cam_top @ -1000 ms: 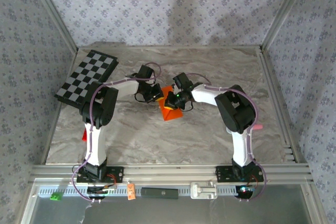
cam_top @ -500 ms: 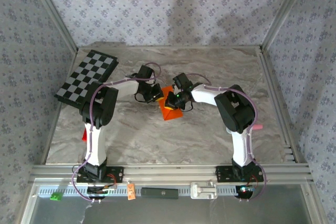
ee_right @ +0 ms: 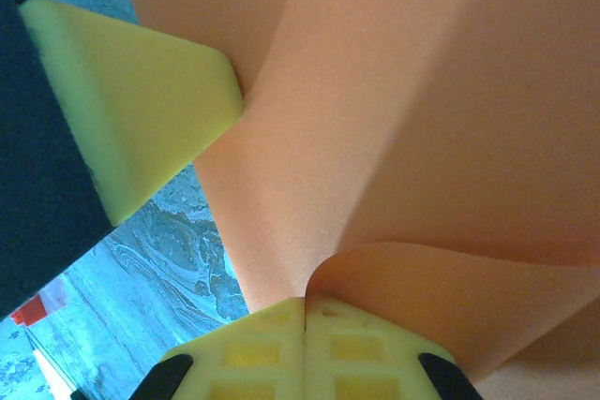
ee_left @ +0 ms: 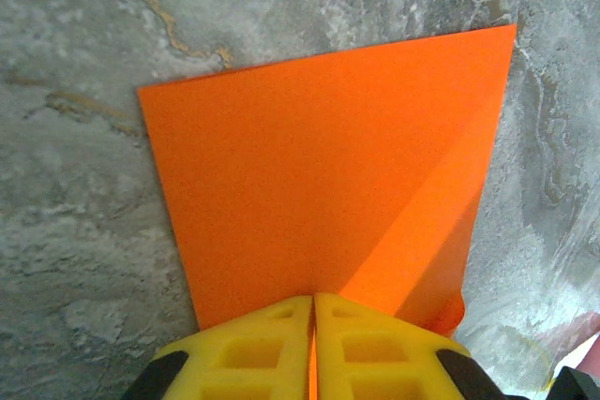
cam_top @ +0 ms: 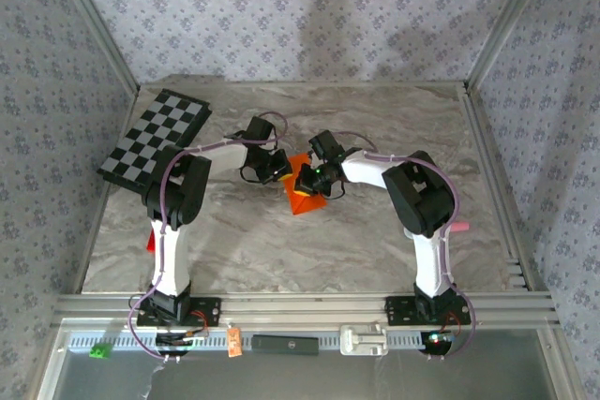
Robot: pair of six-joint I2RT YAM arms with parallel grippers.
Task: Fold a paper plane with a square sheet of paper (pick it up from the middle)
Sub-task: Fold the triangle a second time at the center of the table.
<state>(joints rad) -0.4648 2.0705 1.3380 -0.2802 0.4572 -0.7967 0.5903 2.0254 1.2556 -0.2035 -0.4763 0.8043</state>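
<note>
The square sheet of paper (cam_top: 306, 196) is bright orange and lies mid-table between both arms. In the left wrist view the sheet (ee_left: 319, 156) spreads out flat on the marble with a diagonal crease on its right side. My left gripper (ee_left: 312, 298) is shut on the sheet's near edge, and a thin orange strip runs between the yellow pads. My right gripper (ee_right: 306, 303) is shut on a curled-up flap of the sheet (ee_right: 422, 119). From above, the left gripper (cam_top: 280, 172) is at the paper's left edge and the right gripper is over its middle. The left gripper's yellow finger (ee_right: 141, 91) touches the paper.
A black-and-white checkerboard (cam_top: 155, 136) lies at the back left. A tiny red block (cam_top: 150, 241) sits by the left arm's link. Metal rails (cam_top: 487, 175) and patterned walls enclose the marble table (cam_top: 281, 250).
</note>
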